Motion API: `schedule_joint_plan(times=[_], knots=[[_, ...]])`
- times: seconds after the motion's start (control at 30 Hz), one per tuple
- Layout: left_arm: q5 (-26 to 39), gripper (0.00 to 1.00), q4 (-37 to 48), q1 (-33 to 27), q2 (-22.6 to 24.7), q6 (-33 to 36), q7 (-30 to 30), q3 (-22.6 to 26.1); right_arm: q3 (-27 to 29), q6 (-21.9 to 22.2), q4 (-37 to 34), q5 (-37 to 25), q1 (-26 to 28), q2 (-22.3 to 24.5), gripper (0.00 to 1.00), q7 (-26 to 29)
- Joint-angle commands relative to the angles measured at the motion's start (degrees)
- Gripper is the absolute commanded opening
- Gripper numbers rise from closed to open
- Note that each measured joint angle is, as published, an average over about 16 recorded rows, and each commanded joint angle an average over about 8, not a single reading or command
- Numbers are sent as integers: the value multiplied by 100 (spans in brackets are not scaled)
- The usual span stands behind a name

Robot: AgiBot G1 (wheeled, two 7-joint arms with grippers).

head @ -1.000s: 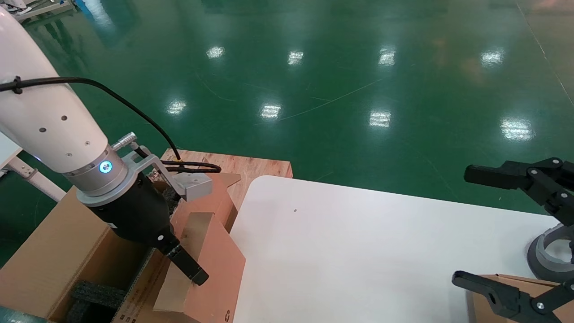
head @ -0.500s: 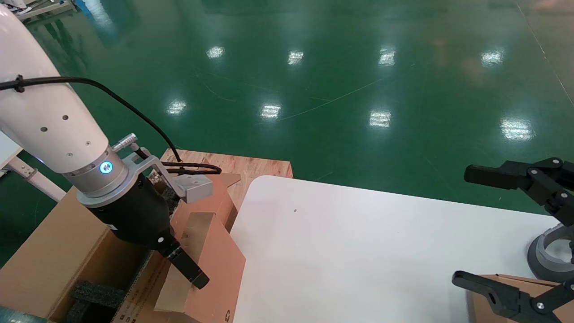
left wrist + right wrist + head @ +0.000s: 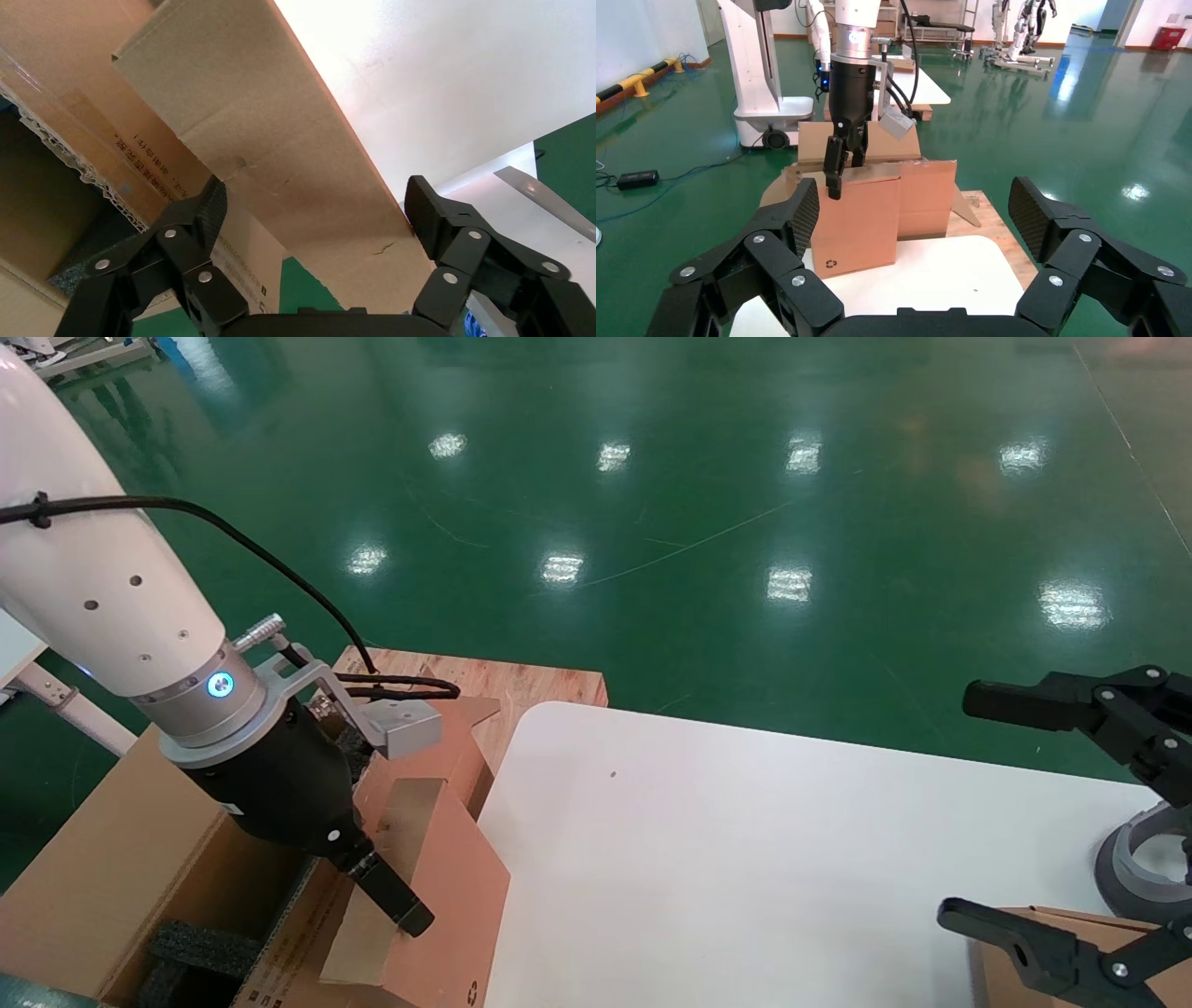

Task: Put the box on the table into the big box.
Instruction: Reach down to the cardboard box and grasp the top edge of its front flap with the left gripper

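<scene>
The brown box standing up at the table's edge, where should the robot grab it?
Grip the top edge from above. The box stands upright and thin, so fingers fit either side of it, as the left hand shows. The right hand waits open.

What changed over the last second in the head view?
Nothing visibly moved. The left gripper still straddles the top edge of the box, upright at the table edge beside the big box. The right gripper stays open, parked over the table's right end.
</scene>
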Motion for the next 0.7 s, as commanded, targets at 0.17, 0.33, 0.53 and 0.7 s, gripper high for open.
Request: schedule_joint_plan(times=[0.17, 0.33, 0.53, 0.7], knots=[[0, 0, 0, 0, 0, 2, -1, 0, 0, 0, 0, 0, 0, 0, 76, 0], [0, 0, 0, 0, 0, 3, -2, 0, 0, 0, 0, 0, 0, 0, 100, 0], [1, 0, 0, -1, 0, 4, -3, 0, 0, 0, 0, 0, 0, 0, 100, 0], [2, 0, 1, -1, 0, 4, -3, 1, 0, 0, 0, 0, 0, 0, 100, 0]])
